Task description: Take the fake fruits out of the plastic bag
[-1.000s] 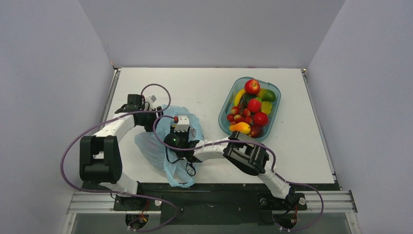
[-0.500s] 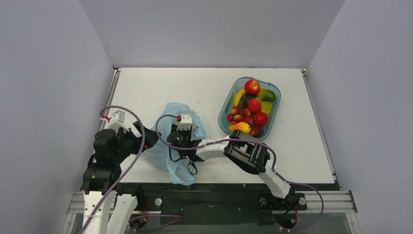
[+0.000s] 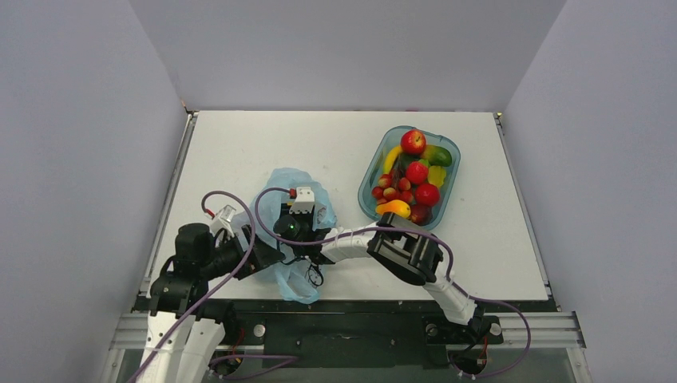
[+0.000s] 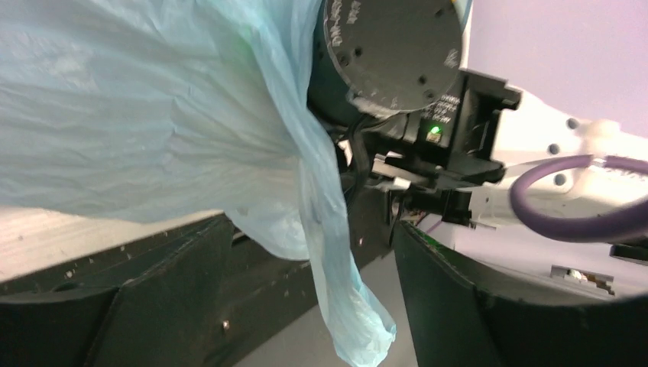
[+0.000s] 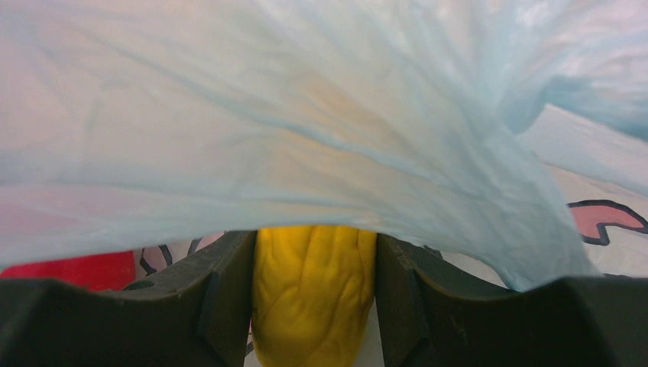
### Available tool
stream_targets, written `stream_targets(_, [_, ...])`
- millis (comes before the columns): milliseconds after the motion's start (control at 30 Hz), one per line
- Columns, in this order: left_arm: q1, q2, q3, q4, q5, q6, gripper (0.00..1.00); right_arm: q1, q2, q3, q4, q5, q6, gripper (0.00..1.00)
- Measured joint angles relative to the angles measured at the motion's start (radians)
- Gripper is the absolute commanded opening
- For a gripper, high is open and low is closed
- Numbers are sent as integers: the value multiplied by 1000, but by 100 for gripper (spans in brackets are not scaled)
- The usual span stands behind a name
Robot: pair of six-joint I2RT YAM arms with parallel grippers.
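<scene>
— Where's the fruit?
— In the plastic bag (image 3: pixel 279 179), at the near edge of the table (image 3: pixel 335 144). The right pincer (image 5: pixel 315 306) clamps a yellow fruit (image 5: pixel 313 267). The left pincer (image 4: pixel 309 306) gapes around the bag film. It should pinch that first, then the right can withdraw slowly.

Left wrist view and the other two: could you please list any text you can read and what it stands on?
Round black motor housing: white lettering, too blurred to read.
Plastic bag: black-and-pink print only, no letters showing.
Top view: no text legible.
</scene>
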Motion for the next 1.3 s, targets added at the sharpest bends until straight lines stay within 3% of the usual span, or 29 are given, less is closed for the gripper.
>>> stream_targets(100, [-48, 45, 0, -51, -5, 29, 38, 0, -2, 0, -7, -3, 0, 36])
stream_targets(133, [-58, 50, 0, -68, -11, 37, 25, 0, -4, 0, -10, -4, 0, 38])
stream_targets(167, [-67, 52, 2, -91, -22, 51, 4, 0, -5, 0, -13, -7, 0, 39])
stream_targets(200, [-72, 53, 10, -127, -35, 71, 1, 0, -6, 0, -15, -11, -1, 42])
stream_targets(433, [-76, 64, 150, -332, -180, 153, 0, -3, -14, -3, -14, -68, -19, 66])
stream_targets(667, [-94, 96, 211, -442, -303, 202, 0, -32, -49, -27, -12, -176, -18, 73])
stream_targets(933, [-98, 107, 211, -452, -317, 221, 0, -48, -49, -27, -30, -210, -60, 56])
stream_targets(1133, [-98, 106, 182, -424, -307, 222, 0, -47, -49, -26, -46, -203, -113, 24])
stream_targets(1300, [-101, 90, 143, -369, -307, 217, 0, -37, -72, -26, -80, -204, -178, 14])
